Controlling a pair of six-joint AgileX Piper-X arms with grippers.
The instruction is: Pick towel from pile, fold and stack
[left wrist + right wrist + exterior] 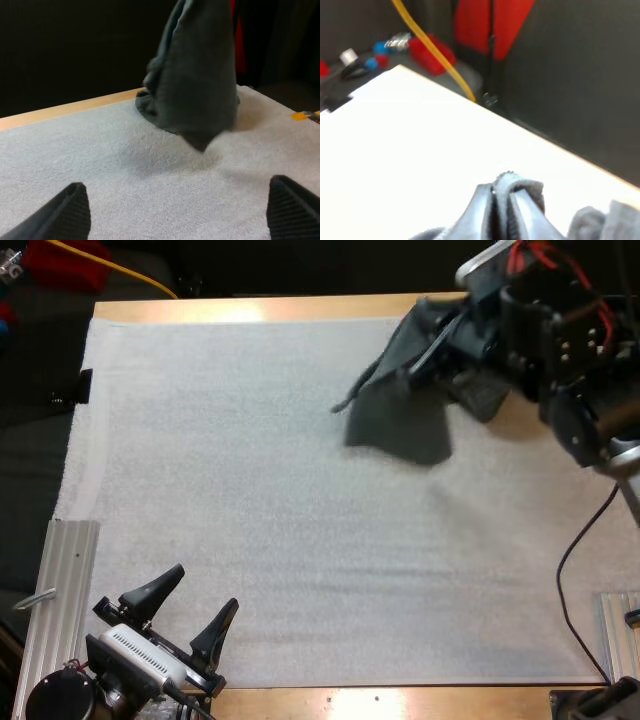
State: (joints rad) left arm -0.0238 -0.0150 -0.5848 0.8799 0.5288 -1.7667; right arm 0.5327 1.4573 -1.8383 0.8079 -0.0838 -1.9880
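You had the right claw (pixel 437 352) over the far right of the mat (pixel 250 500), close to the far edge of the table (pixel 300 308). The towel (pixel 395 420) hung from it, pinched at the top, and spread below and to the left of the claw, its low corner just off the mat. Behind that corner, cloth (pixel 150 107) lay bunched on the mat by the far edge. Your left claw (pixel 203 592) sat well apart at the mat's near left corner, fingers spread, facing the towel. A rail (pixel 62 590) lay just left of it, off the mat.

white mat (pixel 250 490) on wooden table (pixel 250 308)
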